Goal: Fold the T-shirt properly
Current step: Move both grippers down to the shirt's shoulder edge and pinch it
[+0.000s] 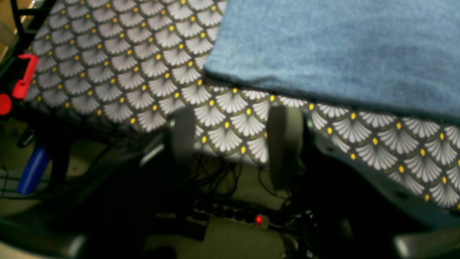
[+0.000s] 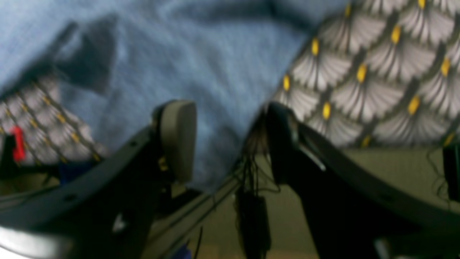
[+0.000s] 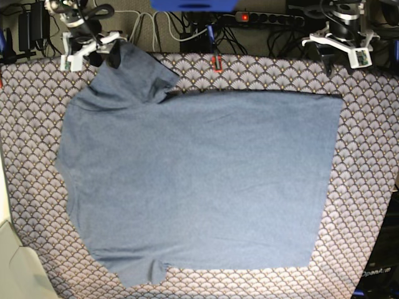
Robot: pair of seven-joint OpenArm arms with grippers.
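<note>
The slate-blue T-shirt [image 3: 199,180] lies spread flat on the scallop-patterned tablecloth [image 3: 368,187], with no lettering showing. One sleeve [image 3: 134,68] points to the far left and the other [image 3: 140,271] to the near left. My right gripper [image 3: 105,57] is open at the far-left sleeve. In the right wrist view [image 2: 230,140] blue fabric [image 2: 179,54] lies between and beyond its spread fingers [image 2: 178,140]. My left gripper [image 3: 343,57] is open and empty at the table's far right edge. In the left wrist view [image 1: 233,140] the shirt's corner [image 1: 341,46] lies just ahead.
A power strip [image 3: 268,17] with a red light and cables lies beyond the far table edge, and it also shows on the floor in the left wrist view [image 1: 251,217]. A red clamp [image 1: 23,77] grips the table edge. A beige surface [image 3: 15,268] sits at the near left corner.
</note>
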